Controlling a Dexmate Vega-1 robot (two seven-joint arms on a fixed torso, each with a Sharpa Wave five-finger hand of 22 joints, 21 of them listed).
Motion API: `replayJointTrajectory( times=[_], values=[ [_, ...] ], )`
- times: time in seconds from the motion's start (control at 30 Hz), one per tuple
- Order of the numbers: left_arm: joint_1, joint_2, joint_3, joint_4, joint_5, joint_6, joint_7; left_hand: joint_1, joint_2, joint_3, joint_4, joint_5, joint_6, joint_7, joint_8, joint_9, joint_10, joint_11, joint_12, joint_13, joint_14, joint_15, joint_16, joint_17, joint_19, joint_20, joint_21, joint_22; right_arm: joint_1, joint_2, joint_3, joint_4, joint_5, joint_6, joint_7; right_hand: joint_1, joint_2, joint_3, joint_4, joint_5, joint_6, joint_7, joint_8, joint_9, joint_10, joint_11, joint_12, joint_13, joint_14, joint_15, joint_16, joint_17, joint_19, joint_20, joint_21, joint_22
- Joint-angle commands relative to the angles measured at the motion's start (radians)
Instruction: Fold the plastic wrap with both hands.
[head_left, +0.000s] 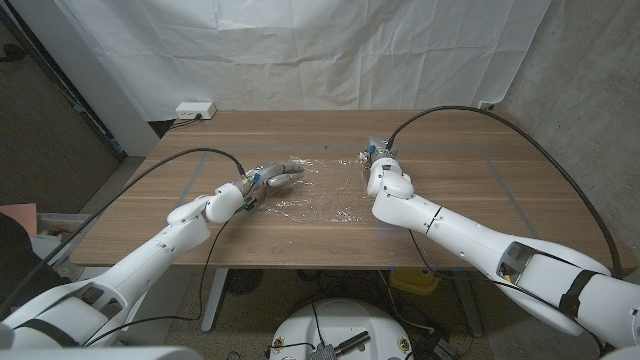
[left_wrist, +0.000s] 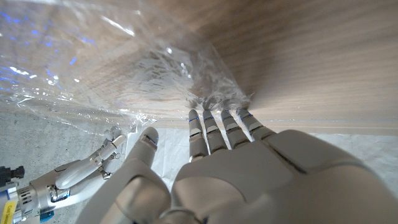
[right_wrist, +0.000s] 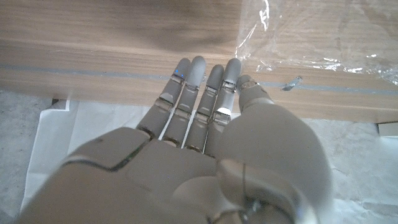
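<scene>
Plastic wrap (head_left: 318, 194) spread crinkled on the wooden table (head_left: 480, 200), roughly mid-table between the two hands. Left hand (head_left: 268, 180) at the sheet's left edge, fingertips (left_wrist: 219, 118) pressed down right on the film's border in the left wrist view, thumb off to the side and apart — touching, not pinching, nothing actually held. Right hand (head_left: 378, 162) up at the wrap's far right corner, fingers (right_wrist: 205, 87) straight and together against the table just beside the film's corner (right_wrist: 249, 50); no grasp visible there either, so empty and extended, though from the head view alone hard to tell. Biggest risk from here, probably: thin clingy film, flat on wood, with no lifted edge to get under. Likely just sliding and bunching the sheet instead of picking it up if the fingertips drag. Also uneven timing — one side caught, the other not — meaning a skewed fold or the film sticking to itself in a wad. Static cling to the fingers on letting go looks like a real possibility too. Already wrinkled, so a clean crease seems doubtful.
</scene>
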Motion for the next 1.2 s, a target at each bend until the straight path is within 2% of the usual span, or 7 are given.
replayJointTrajectory(
  times=[0.03, 0.23, 0.3, 0.43, 0.77, 1.2],
  values=[
    [0.0, 0.001, 0.002, -0.001, 0.003, 0.002, 0.003, -0.001, 0.003, 0.0, 0.003, 0.007, 0.0, 0.003, 0.005, 0.0, -0.005, -0.002, 0.0, 0.004, -0.005, -0.036, 0.005, 0.005, 0.003, 0.008, 0.005, 0.005, -0.077, 0.011, 0.175, -0.102, 0.158, 0.121, 0.047, 0.019, 0.001, 0.003, -0.008, -0.007, 0.017, 0.009, 0.004, -0.002, 0.012, 0.011, 0.012, 0.0, 0.013, -0.114, 0.015, 0.004, 0.007, 0.012, 0.01, -0.001],
    [-0.002, 0.0, 0.001, 0.002, 0.003, 0.0, 0.008, -0.001, 0.003, 0.0, 0.002, 0.007, 0.0, 0.003, 0.005, 0.0, -0.006, -0.003, 0.0, 0.004, -0.005, -0.036, 0.004, 0.005, 0.004, 0.008, 0.004, 0.005, -0.094, 0.033, 0.213, -0.085, 0.218, 0.172, 0.038, 0.031, 0.002, 0.005, -0.013, -0.013, 0.02, 0.011, 0.003, -0.003, 0.014, 0.013, 0.015, -0.003, 0.015, -0.112, 0.02, 0.005, 0.006, 0.012, 0.013, -0.003],
    [-0.002, 0.0, 0.002, 0.003, 0.004, 0.0, 0.01, -0.001, 0.003, 0.0, 0.002, 0.007, 0.0, 0.002, 0.005, 0.0, -0.006, -0.002, 0.0, 0.003, -0.005, -0.036, 0.004, 0.005, 0.003, 0.009, 0.004, 0.005, -0.087, 0.037, 0.206, -0.081, 0.221, 0.164, 0.041, 0.035, 0.003, 0.005, -0.014, -0.015, 0.022, 0.014, 0.005, -0.001, 0.014, 0.015, 0.017, -0.003, 0.016, -0.113, 0.023, 0.006, 0.006, 0.012, 0.015, -0.004],
    [-0.003, -0.002, 0.003, 0.008, 0.002, -0.002, 0.01, -0.001, 0.003, 0.0, 0.002, 0.007, -0.001, 0.003, 0.005, 0.0, -0.005, -0.001, 0.0, 0.003, -0.006, -0.036, 0.004, 0.004, 0.003, 0.008, 0.003, 0.005, -0.093, 0.067, 0.255, -0.048, 0.312, 0.22, 0.069, 0.039, 0.005, 0.005, -0.014, -0.019, 0.025, 0.017, 0.006, 0.0, 0.017, 0.019, 0.019, -0.004, 0.017, -0.111, 0.027, 0.007, 0.006, 0.014, 0.017, -0.005],
    [0.001, -0.002, 0.0, 0.013, -0.002, -0.004, 0.018, -0.001, 0.003, 0.0, 0.002, 0.008, -0.002, 0.003, 0.005, 0.0, -0.006, 0.0, 0.0, 0.003, -0.006, -0.036, 0.004, 0.004, 0.003, 0.009, 0.002, 0.005, -0.053, 0.106, 0.232, 0.024, 0.373, 0.272, 0.093, 0.053, 0.005, 0.004, -0.015, -0.029, 0.034, 0.024, 0.008, 0.002, 0.027, 0.026, 0.027, -0.009, 0.028, -0.104, 0.041, 0.009, 0.013, 0.019, 0.028, -0.008],
    [0.007, -0.001, -0.003, 0.015, -0.007, -0.008, 0.025, -0.001, 0.004, 0.0, 0.002, 0.008, -0.002, 0.001, 0.005, 0.0, -0.007, 0.001, 0.0, 0.003, -0.006, -0.036, 0.004, 0.004, 0.002, 0.009, 0.0, 0.005, -0.034, 0.169, 0.231, 0.095, 0.418, 0.352, 0.061, 0.066, 0.004, 0.004, -0.016, -0.038, 0.04, 0.03, 0.008, 0.002, 0.031, 0.034, 0.031, -0.015, 0.031, -0.104, 0.05, 0.009, 0.016, 0.022, 0.041, -0.005]
  ],
)
